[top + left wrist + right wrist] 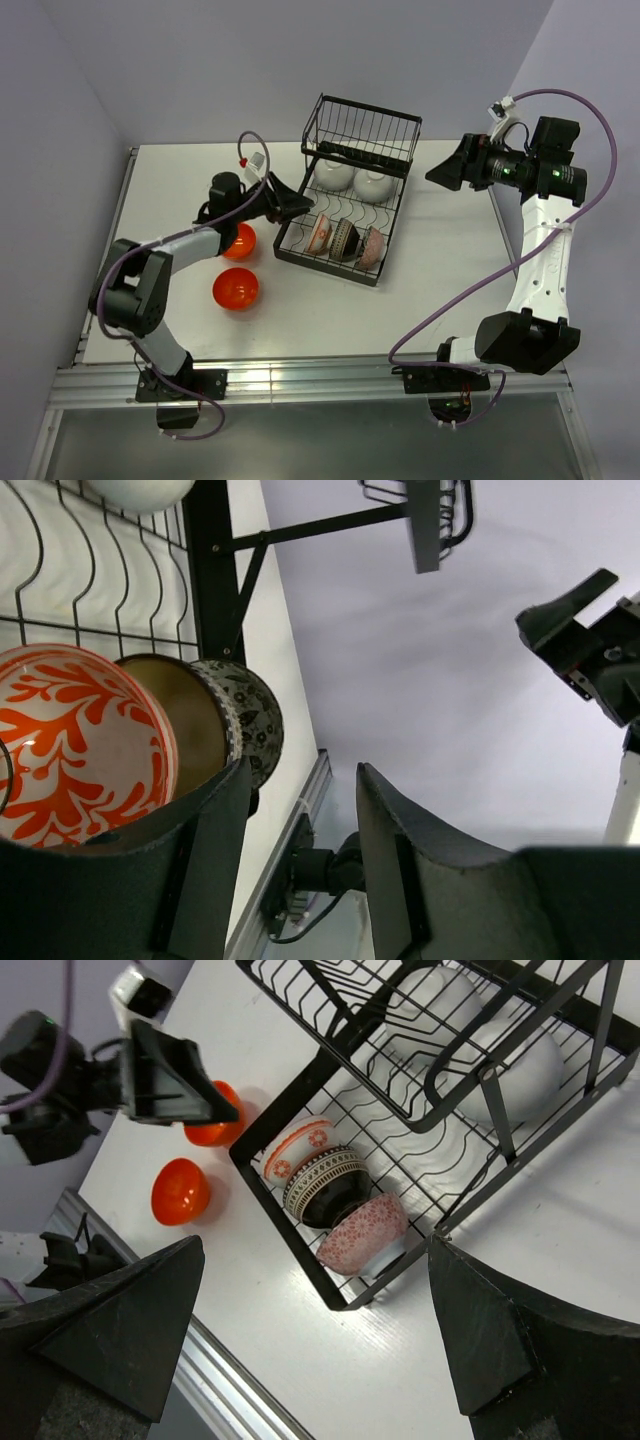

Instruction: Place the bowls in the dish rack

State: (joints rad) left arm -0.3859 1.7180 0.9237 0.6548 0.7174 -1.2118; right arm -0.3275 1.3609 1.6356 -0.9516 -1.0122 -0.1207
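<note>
**Two orange-red bowls [236, 289] on the table [440, 300], five more bowls in the dish rack [328, 268]**

Near-left part of the table: the nearer of the orange-red bowls, upright, open side up, clear of both arms. Just beyond it, the farther orange-red bowl [240, 241], partly tucked under the left forearm.

Left arm [135, 285]: up from its base at the near-left edge, folded sharply at the elbow, then stretched far and right over the table. Left gripper [305, 206]: levelled at the rack's left rim, fingers parted, nothing between them, tips just beside the orange-and-white bowl [319, 234].

Rack's lower tray, near end: three bowls on edge in a tight row. From the left, the orange-and-white bowl, then a dark banded bowl [344, 240], then a pink-patterned bowl [371, 247] at the right end. Farther back on the same tray: two white bowls [333, 175], side by side, partly beneath the raised basket [362, 125] at the rack's far end.

Right arm [545, 240]: up from its base at the near-right edge, white link climbing toward the far-right corner, wrist bent to the left. Right gripper [438, 172]: held above the table off the rack's right side, apart from it, pointed toward the rack, jaws spread wide and empty.
</note>
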